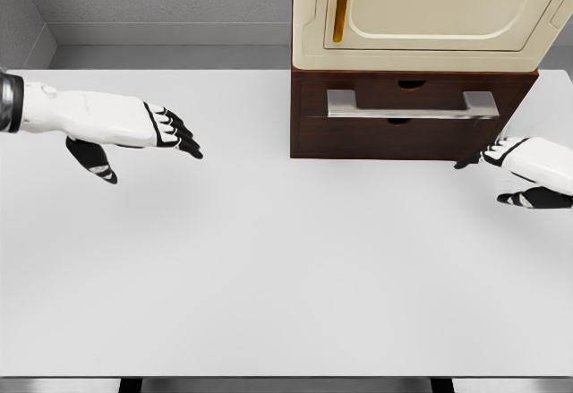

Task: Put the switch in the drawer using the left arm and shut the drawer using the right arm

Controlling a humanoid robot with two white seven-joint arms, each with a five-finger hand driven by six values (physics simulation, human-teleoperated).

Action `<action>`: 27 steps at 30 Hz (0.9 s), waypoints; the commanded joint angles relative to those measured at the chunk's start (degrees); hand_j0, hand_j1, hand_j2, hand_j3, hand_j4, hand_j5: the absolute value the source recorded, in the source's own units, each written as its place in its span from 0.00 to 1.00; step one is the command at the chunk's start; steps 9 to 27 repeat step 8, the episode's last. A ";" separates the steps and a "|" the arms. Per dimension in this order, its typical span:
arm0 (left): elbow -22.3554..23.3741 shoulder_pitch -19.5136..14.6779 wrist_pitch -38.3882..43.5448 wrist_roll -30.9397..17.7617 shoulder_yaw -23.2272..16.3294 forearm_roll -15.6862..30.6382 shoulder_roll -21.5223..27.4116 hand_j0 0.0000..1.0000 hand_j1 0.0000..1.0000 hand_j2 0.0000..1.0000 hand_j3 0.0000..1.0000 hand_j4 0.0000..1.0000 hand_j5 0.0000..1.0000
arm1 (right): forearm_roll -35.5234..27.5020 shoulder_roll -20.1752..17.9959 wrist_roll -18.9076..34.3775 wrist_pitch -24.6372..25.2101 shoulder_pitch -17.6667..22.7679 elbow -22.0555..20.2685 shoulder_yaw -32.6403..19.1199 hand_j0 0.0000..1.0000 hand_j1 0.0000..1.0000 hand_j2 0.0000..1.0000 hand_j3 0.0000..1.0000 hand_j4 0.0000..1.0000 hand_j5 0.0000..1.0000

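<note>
1. Head view: white, smooth matte worktop [269,277] fills most of the frame; grey wall and floor strip behind it.
2. Left robot hand [148,138] comes in from the left edge over the worktop's upper left. White glossy shell forearm w/ a dark metal cuff at the edge. Black-jointed fingers [179,133] stretched out flat toward the right, thumb hanging below. Spread wide, holding nothing.
3. Right robot hand [524,174] enters at the right edge, mid height. White shell, black fingertips pointing left, relaxed and apart, nothing in the grasp. Its fingertips sit just beside the cabinet's lower right corner; can't tell if touching.
4. Dark brown wood-look cabinet [313,138] stands at the back centre-right of the worktop. Boxy, straight edges.
5. Drawer [412,98] front looks flush w/ the cabinet face, i.e. shut. Brushed-metal bar handle [412,104] runs across it horizontally, w/ small half-round notches above and below.
6. Cream, rounded-corner appliance [421,12] sits on top of the cabinet. Smooth panel door, thin amber vertical strip [340,4] at its left side.
7. Switch: not visible anywhere on the worktop or in either robot hand; can't tell where it is.
</note>
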 commanded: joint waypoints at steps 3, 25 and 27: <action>-0.05 0.00 0.14 0.02 0.42 0.41 0.12 1.00 1.00 1.00 1.00 1.00 1.00 | 1.78 -0.09 -0.03 0.19 -0.09 -3.61 2.07 1.00 1.00 1.00 1.00 1.00 1.00; -0.05 0.00 0.14 0.02 0.42 0.41 0.03 1.00 1.00 1.00 1.00 1.00 1.00 | 2.57 -0.09 -0.03 0.19 -0.17 -4.75 2.42 1.00 1.00 1.00 1.00 1.00 1.00; -0.05 0.00 0.14 0.02 0.42 0.41 0.03 1.00 1.00 1.00 1.00 1.00 1.00 | 2.57 -0.09 -0.03 0.19 -0.17 -4.75 2.42 1.00 1.00 1.00 1.00 1.00 1.00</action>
